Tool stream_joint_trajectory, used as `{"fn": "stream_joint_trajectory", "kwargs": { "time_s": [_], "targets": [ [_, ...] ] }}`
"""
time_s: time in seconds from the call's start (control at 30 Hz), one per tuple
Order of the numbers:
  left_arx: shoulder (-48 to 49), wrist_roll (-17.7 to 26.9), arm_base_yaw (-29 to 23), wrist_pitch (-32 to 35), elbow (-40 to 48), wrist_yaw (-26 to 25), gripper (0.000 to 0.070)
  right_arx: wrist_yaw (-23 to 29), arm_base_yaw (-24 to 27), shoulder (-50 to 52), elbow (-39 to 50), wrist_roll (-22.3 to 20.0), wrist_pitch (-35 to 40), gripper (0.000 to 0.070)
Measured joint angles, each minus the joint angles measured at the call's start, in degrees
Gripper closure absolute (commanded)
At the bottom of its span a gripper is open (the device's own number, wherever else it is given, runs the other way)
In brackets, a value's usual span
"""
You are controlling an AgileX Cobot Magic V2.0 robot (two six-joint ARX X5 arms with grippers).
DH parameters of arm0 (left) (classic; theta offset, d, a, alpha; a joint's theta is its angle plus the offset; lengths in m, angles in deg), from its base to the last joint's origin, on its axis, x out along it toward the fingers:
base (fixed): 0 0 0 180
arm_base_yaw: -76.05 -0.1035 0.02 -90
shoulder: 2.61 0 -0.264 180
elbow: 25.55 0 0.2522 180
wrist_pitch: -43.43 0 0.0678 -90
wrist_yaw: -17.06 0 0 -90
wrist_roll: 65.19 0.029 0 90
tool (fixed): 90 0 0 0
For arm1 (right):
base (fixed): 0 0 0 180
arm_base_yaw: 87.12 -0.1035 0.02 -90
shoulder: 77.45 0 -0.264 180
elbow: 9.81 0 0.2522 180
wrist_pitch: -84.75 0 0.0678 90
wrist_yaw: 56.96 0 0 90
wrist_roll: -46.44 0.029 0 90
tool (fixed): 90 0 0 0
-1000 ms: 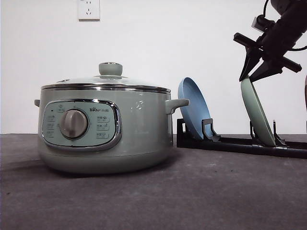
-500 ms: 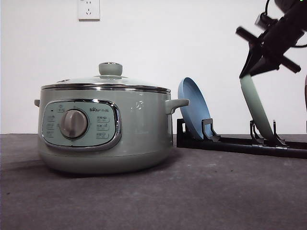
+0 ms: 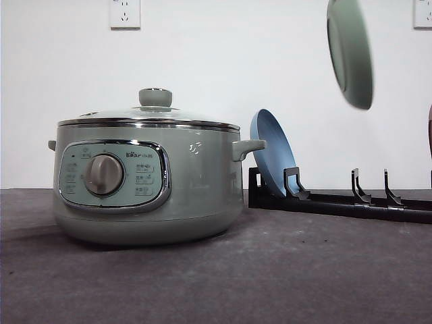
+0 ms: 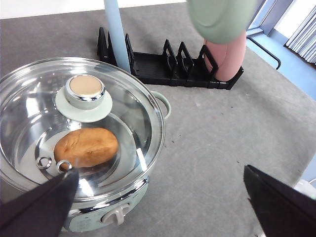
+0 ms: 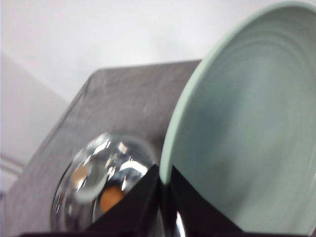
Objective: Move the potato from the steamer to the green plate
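The green plate [image 3: 349,52] hangs edge-on high above the right end of the black rack [image 3: 337,199], clear of its slots. In the right wrist view the right pincer [image 5: 164,195] is clamped on the plate's rim. The potato [image 4: 86,146] lies inside the steamer [image 3: 145,179] at the left of the desk [image 3: 270,277], under the closed glass lid [image 4: 74,123]. The left pincer [image 4: 163,197] hovers above the steamer, fingers spread wide. A blue plate [image 3: 272,152] leans in the rack's left slot.
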Motion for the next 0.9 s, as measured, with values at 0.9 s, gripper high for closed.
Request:
{"fn": "stream_joint_trajectory", "kwargs": {
  "time_s": [0.9],
  "targets": [
    [0.00, 0.00, 0.00, -0.02, 0.00, -0.02, 0.0000, 48.60, -47.29, 13.12, 4.69, -7.23, -35.72, 0.0700]
  ]
}}
